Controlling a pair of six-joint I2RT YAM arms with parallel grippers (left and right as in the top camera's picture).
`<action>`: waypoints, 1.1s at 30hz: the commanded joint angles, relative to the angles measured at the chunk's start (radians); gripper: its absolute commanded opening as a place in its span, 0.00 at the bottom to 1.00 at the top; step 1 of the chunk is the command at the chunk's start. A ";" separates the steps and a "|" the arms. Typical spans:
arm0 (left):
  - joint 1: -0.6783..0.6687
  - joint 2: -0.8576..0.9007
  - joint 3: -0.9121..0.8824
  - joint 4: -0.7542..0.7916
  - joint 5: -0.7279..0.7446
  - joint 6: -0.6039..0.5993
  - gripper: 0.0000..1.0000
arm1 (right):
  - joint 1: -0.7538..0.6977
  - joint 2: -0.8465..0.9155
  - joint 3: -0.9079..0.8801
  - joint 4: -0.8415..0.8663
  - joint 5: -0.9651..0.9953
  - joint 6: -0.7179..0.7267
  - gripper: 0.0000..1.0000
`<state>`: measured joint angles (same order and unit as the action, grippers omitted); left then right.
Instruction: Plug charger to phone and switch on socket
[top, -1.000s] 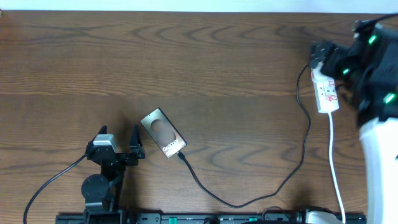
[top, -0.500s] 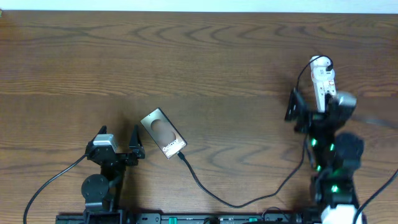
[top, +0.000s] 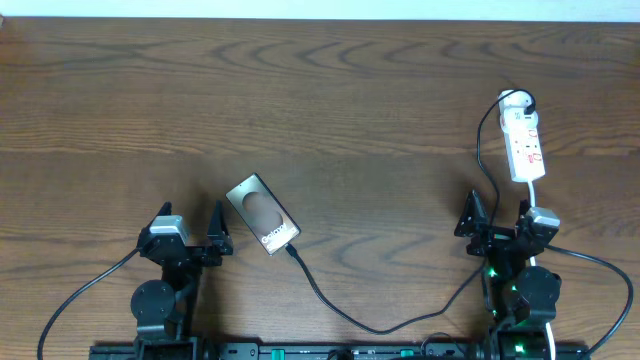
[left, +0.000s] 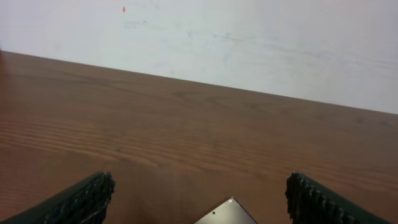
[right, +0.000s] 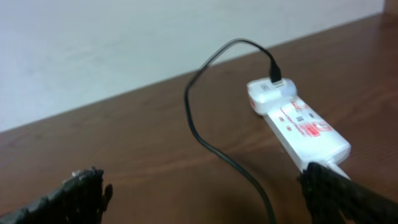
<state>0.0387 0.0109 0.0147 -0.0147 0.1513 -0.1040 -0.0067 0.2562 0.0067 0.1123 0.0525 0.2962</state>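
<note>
The silver-grey phone (top: 263, 215) lies slanted on the table, just right of my left gripper (top: 192, 216), which is open and empty. One corner of the phone (left: 227, 215) shows low between the left fingers. The charger (top: 382, 328), a thin black cable, runs from the phone's lower right end, loops along the near edge and climbs to a white adapter (right: 269, 97) at the far end of the white socket (top: 525, 142). My right gripper (top: 497, 214) stands open below the socket (right: 308, 127), apart from it. The cable (right: 202, 127) passes between its fingers.
The socket's white cord (top: 531, 192) runs down toward the right gripper's right finger. Thicker black robot cables (top: 80, 290) trail from both wrists to the near edge. A pale wall (left: 249, 43) rises behind the table's far edge.
My right arm has drawn back from over the socket to the near edge, leaving the socket uncovered. The left arm, phone and cable have not moved.
</note>
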 joint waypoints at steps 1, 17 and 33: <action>0.005 -0.007 -0.011 -0.044 0.021 0.006 0.91 | 0.009 -0.080 -0.001 -0.069 0.053 0.002 0.99; 0.005 -0.007 -0.011 -0.044 0.021 0.006 0.91 | 0.015 -0.251 -0.001 -0.175 0.075 -0.043 0.99; 0.005 -0.007 -0.011 -0.044 0.021 0.006 0.91 | 0.015 -0.251 -0.001 -0.175 0.076 -0.043 0.99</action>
<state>0.0387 0.0105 0.0147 -0.0147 0.1513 -0.1036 -0.0013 0.0124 0.0063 -0.0593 0.1127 0.2687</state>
